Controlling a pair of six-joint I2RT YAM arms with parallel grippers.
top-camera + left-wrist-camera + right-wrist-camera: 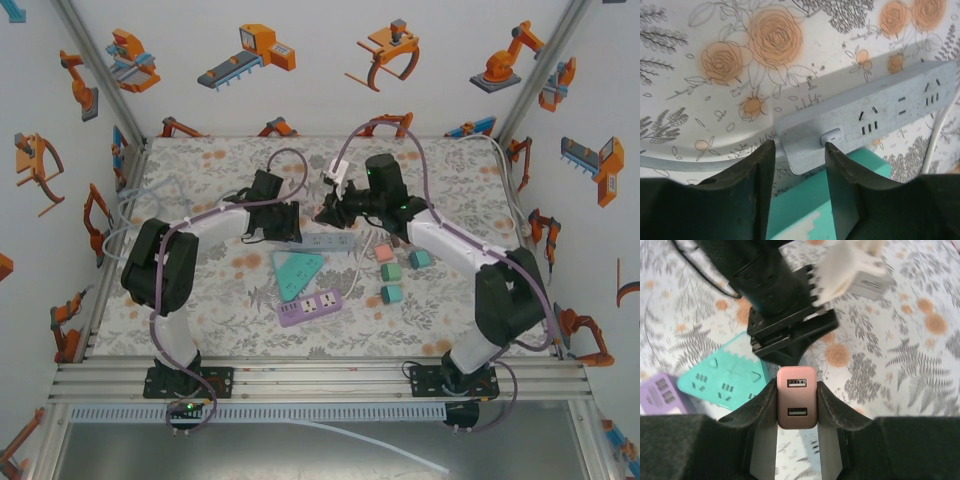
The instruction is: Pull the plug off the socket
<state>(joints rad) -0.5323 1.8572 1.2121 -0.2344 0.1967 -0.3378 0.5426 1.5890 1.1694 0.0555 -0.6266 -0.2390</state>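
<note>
Between stickered walls point(320, 100), right fingers point(762, 407) pinch a pink plug point(796, 400) above the floral surface point(200, 165). Left fingers point(757, 180) sit spread at the strip point(880, 115)'s end; open room lies toward 11 o'clock.

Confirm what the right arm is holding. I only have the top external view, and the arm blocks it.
Observer: The right fingers are shut on a pink charger, its two USB ports facing the wrist camera.
Operator: Is anything plugged into the grey strip?
Observer: In the left wrist view, the sockets that show on the grey strip are empty.
Operator: Is the left arm holding it?
Observer: The left fingers straddle its switch end. They don't pinch it.
</note>
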